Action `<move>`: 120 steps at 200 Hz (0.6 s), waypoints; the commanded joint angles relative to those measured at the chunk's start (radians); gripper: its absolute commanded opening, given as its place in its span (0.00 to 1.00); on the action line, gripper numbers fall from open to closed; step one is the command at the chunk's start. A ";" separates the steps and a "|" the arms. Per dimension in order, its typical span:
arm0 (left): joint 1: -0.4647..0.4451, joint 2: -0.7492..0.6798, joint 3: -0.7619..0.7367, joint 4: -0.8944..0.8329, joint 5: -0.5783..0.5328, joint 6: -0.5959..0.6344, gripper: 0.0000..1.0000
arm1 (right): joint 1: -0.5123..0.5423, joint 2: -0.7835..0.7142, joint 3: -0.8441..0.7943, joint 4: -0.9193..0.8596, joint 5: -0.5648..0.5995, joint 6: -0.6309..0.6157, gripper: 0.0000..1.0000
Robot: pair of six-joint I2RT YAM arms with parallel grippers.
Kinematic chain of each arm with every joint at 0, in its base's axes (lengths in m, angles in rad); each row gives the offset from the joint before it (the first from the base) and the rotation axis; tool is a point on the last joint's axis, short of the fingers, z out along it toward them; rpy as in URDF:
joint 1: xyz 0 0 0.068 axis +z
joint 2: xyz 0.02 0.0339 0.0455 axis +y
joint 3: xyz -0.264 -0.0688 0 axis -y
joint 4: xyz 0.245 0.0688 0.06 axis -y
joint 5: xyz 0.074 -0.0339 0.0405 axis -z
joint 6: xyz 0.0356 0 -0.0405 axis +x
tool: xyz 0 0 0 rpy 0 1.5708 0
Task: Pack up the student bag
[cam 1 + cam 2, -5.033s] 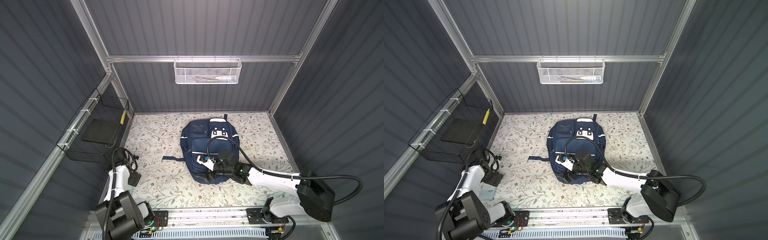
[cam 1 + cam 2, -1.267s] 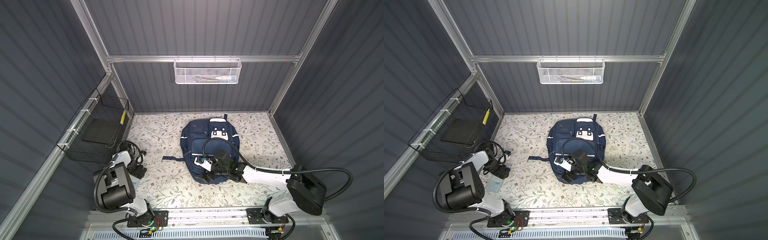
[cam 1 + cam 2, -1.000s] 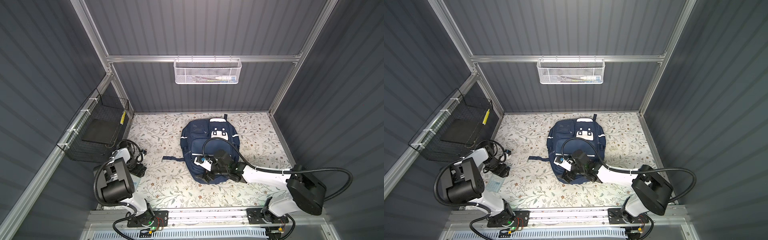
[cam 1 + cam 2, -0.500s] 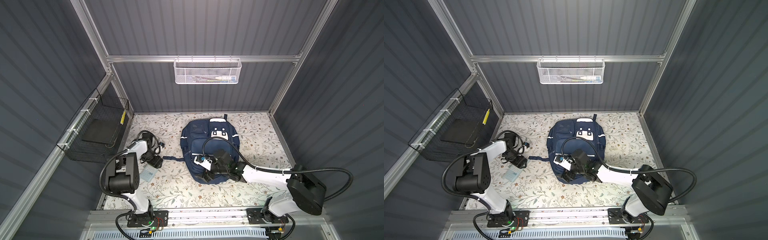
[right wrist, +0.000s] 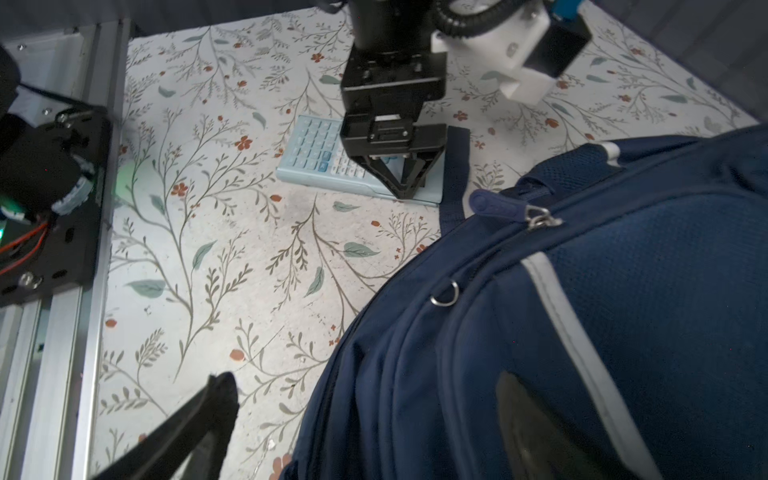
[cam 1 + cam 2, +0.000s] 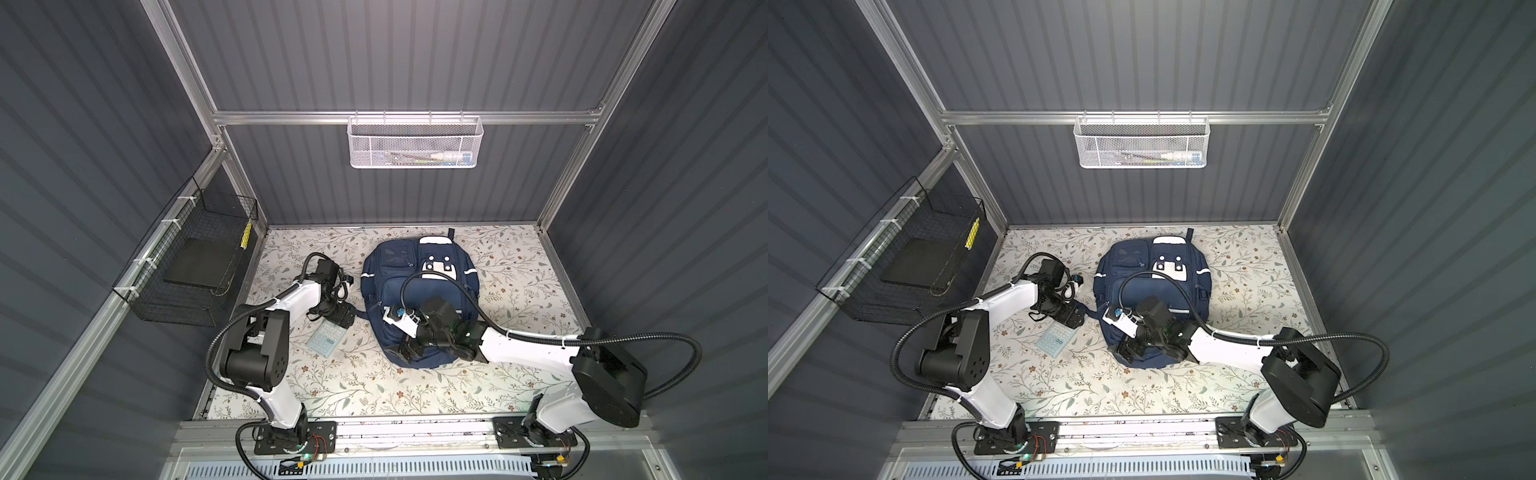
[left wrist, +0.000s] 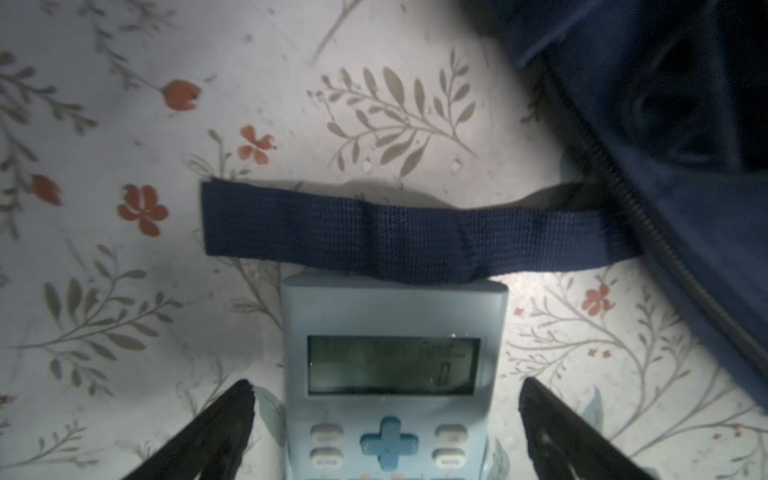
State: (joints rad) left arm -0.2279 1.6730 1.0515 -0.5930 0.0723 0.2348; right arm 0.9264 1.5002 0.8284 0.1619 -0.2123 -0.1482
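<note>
The student bag lies flat on the floral mat, navy with white patches. A light-blue calculator lies left of it, its display end under a loose navy strap. My left gripper is open, its fingers standing on either side of the calculator with gaps. My right gripper is open at the near left edge of the bag. One of its fingers is over the mat and the other over the fabric. A zip pull lies near the strap.
A white mesh basket with pens hangs on the back wall. A black wire basket holding a dark flat thing hangs on the left wall. The aluminium rail runs along the front edge.
My left arm has swung right from the left wall towards the bag, and the calculator has moved with it. Its jaws still stand open. The right arm has hardly moved.
</note>
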 commanded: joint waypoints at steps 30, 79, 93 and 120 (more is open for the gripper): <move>0.017 -0.220 -0.063 0.202 -0.044 -0.384 1.00 | -0.064 0.089 0.232 -0.188 -0.101 0.320 0.99; 0.144 -0.257 -0.285 0.272 -0.005 -0.798 0.94 | 0.102 0.203 0.413 -0.377 0.138 0.517 0.95; 0.154 -0.272 -0.333 0.306 -0.027 -0.771 0.91 | 0.129 0.252 0.445 -0.375 0.134 0.585 0.95; 0.226 -0.264 -0.414 0.401 0.084 -0.776 0.76 | 0.159 0.371 0.554 -0.430 0.105 0.657 0.92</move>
State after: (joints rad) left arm -0.0380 1.4200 0.6769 -0.3115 0.0635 -0.4671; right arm 1.0702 1.7794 1.3033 -0.1783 -0.1017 0.3733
